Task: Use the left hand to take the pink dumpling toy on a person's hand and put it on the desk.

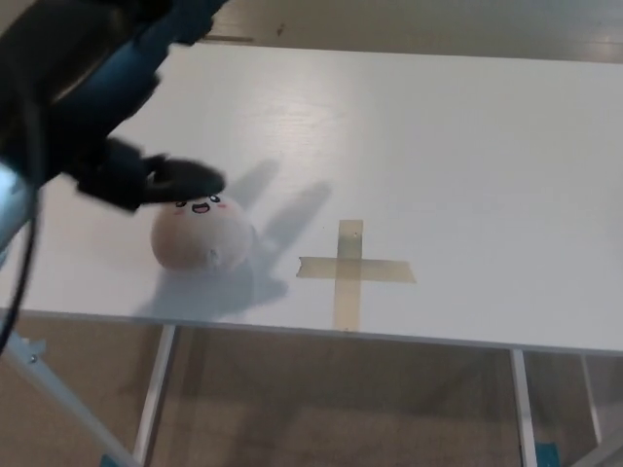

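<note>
1. The white desk (467,146) has a tape cross (350,270) stuck on it.
2. The left robot hand (107,107) is blurry above the toy, open, holding nothing.
3. The pink dumpling toy (201,233) sits on the desk, left of the cross, smiling.

Left hand (102,107): mostly black, matte, built of thick blocky segments; blurred, so joints and screws cannot be made out. Thumb (180,179): black, stubby, rounded at the tip. Hand casing: a dark blue-tinted panel runs along the upper side. Cable (21,258): thin, black, curved, at the picture's left edge. Wrist: a small patch of pale grey housing at the left edge.
</note>
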### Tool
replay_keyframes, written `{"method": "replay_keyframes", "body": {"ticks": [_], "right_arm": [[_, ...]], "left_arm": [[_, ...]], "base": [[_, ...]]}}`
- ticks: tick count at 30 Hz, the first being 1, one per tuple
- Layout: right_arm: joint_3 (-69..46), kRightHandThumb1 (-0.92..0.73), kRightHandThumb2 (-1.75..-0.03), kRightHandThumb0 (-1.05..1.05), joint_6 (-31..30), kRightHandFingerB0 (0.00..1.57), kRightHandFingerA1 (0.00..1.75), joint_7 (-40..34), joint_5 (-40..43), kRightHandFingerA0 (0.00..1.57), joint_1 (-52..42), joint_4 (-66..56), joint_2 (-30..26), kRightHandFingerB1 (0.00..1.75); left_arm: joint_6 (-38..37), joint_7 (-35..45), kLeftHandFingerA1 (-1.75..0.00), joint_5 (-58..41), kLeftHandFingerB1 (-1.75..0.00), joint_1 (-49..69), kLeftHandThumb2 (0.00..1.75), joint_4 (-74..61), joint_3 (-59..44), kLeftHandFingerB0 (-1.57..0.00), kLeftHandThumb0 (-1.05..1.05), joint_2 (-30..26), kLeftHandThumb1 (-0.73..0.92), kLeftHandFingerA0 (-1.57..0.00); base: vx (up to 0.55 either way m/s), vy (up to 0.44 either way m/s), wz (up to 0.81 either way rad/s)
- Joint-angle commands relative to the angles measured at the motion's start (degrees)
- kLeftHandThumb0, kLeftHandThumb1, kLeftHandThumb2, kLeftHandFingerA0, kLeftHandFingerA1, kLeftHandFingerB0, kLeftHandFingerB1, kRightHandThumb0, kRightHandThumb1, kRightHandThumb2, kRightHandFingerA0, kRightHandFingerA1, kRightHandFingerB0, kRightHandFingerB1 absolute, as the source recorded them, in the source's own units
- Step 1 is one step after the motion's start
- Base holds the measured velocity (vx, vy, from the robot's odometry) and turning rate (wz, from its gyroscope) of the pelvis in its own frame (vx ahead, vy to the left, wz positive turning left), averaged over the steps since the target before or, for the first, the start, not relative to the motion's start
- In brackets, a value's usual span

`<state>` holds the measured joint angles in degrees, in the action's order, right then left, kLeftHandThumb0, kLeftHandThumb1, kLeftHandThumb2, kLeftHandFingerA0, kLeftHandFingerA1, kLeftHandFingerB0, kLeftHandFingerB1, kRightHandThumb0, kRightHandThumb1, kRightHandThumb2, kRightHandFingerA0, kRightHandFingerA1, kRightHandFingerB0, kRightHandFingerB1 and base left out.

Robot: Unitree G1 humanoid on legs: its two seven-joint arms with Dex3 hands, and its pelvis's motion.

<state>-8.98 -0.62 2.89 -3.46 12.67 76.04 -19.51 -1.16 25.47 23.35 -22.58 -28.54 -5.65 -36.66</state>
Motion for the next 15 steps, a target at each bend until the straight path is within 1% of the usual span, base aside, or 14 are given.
{"method": "replay_keyframes", "body": {"ticks": [1, 2, 3, 4, 5, 6, 7, 8, 11, 12, 13, 14, 15], "right_arm": [[1.5, -0.76, -0.63, -0.29, 0.4, 0.46, 0.40, 0.4, -1.4, 0.52, -3.6, 0.6, 0.7, 0.38], [1.6, -0.76, -0.63, -0.29, 0.5, 0.46, 0.40, 0.4, -1.4, 0.52, -3.8, 0.6, 0.8, 0.38], [1.7, -0.76, -0.63, -0.29, 0.5, 0.46, 0.40, 0.2, -1.4, 0.52, -3.8, 0.6, 1.0, 0.38], [1.7, -0.76, -0.63, -0.30, 0.3, 0.44, 0.40, 0.2, -1.4, 0.52, -3.6, 0.7, 0.9, 0.37], [1.7, -0.76, -0.63, -0.30, 0.2, 0.44, 0.40, 0.3, -1.3, 0.52, -3.5, 0.7, 0.9, 0.37], [1.6, -0.77, -0.63, -0.30, 0.2, 0.44, 0.40, 0.5, -1.2, 0.52, -3.4, 0.7, 0.8, 0.37], [1.5, -0.77, -0.63, -0.30, 0.2, 0.44, 0.40, 0.7, -1.1, 0.52, -3.4, 0.7, 0.8, 0.37], [1.5, -0.77, -0.63, -0.29, 0.1, 0.45, 0.40, 0.5, -1.0, 0.52, -3.4, 0.7, 0.8, 0.37], [1.6, -0.77, -0.63, -0.29, 0.1, 0.46, 0.40, 0.3, -1.1, 0.53, -3.3, 0.7, 0.8, 0.38], [1.7, -0.77, -0.63, -0.28, 0.0, 0.47, 0.41, 0.2, -1.2, 0.54, -3.2, 0.8, 0.9, 0.38], [1.8, -0.77, -0.63, -0.28, 0.0, 0.47, 0.41, 0.1, -1.2, 0.54, -3.2, 0.8, 1.1, 0.38], [1.9, -0.77, -0.63, -0.29, -0.1, 0.49, 0.41, 0.1, -1.3, 0.54, -3.2, 0.8, 1.2, 0.39], [1.9, -0.77, -0.63, -0.29, -0.1, 0.48, 0.41, 0.0, -1.3, 0.54, -3.3, 0.9, 1.3, 0.38]], "left_arm": [[-3.2, 9.5, -0.41, -26.1, -0.39, 18.0, 0.65, -19.2, -17.7, -0.35, -0.50, -0.5, 0.40, -0.31], [-4.1, 10.1, -0.41, -28.8, -0.39, 19.9, 0.65, -20.3, -19.6, -0.35, -0.50, -0.2, 0.40, -0.31], [-5.6, 10.8, -0.37, -33.1, -0.35, 22.5, 0.55, -21.5, -21.8, -0.45, -0.36, 0.4, 0.48, -0.45], [-7.4, 11.7, -0.40, -38.8, -0.36, 25.8, 0.55, -22.7, -24.5, -0.49, -0.33, 1.1, 0.49, -0.53], [-7.9, 12.1, -0.40, -40.9, -0.36, 27.0, 0.55, -23.1, -25.4, -0.49, -0.33, 1.3, 0.49, -0.53], [-8.4, 13.1, -0.43, -44.5, -0.38, 29.4, 0.55, -24.0, -27.1, -0.55, -0.30, 1.5, 0.51, -0.63], [-8.7, 13.9, -0.43, -47.1, -0.38, 31.3, 0.55, -24.6, -28.2, -0.55, -0.30, 1.5, 0.51, -0.63], [-8.8, 18.0, -0.45, -54.3, -0.39, 38.0, 0.56, -26.0, -31.2, -0.59, -0.28, 1.1, 0.52, -0.70], [-9.1, 21.0, -0.46, -57.7, -0.40, 42.8, 0.55, -26.5, -32.6, -0.60, -0.28, 0.7, 0.53, -0.72], [-10.4, 23.1, -0.48, -57.7, -0.41, 46.0, 0.56, -26.1, -32.5, -0.61, -0.29, 1.1, 0.54, -0.75], [-11.4, 24.5, -0.48, -57.8, -0.41, 48.4, 0.56, -25.8, -32.5, -0.61, -0.29, 1.3, 0.54, -0.75], [-13.4, 27.0, -0.48, -56.3, -0.41, 52.6, 0.56, -24.4, -31.2, -0.62, -0.31, 2.0, 0.56, -0.76], [-16.1, 29.7, -0.49, -52.8, -0.40, 58.9, 0.56, -22.2, -28.5, -0.61, -0.33, 2.7, 0.56, -0.76]], "base": [[0.00, 0.000, 0.00], [0.00, 0.000, 0.00], [0.00, 0.000, 0.00], [0.00, 0.000, 0.00], [0.00, 0.000, 0.00], [0.00, 0.000, 0.00], [0.00, 0.000, 0.00], [0.00, 0.000, 0.00], [0.00, 0.000, 0.00], [0.00, 0.000, 0.00], [0.00, 0.000, 0.00], [0.00, 0.000, 0.00], [0.00, 0.000, 0.00]]}}
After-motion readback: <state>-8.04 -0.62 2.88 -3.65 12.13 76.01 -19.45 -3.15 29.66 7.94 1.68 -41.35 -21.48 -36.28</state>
